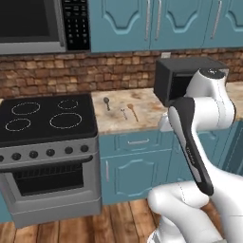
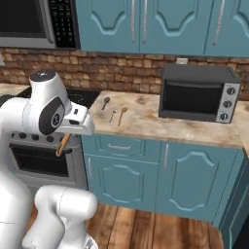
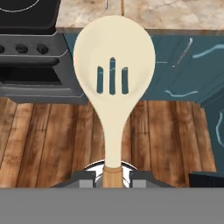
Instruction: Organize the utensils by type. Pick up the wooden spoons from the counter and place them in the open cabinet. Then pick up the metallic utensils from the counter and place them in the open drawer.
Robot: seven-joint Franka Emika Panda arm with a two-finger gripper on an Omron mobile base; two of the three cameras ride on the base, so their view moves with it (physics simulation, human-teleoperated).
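Between my two dark finger tips (image 3: 113,178) sits the orange-brown handle of a wooden slotted spoon with a pale cream bowl (image 3: 113,57); my jaws are narrow, pinched on it, out over the wood floor in front of the teal cabinets. On the far beige marbled counter (image 2: 146,121) three utensils remain: a dark-grey metal spoon (image 1: 107,102), a thin silver piece (image 1: 124,113) and an orange-brown wooden spoon (image 1: 132,111). I judge nothing is stowed yet, though cabinet and drawer interiors are hard to see. This spoon must reach the cabinet first.
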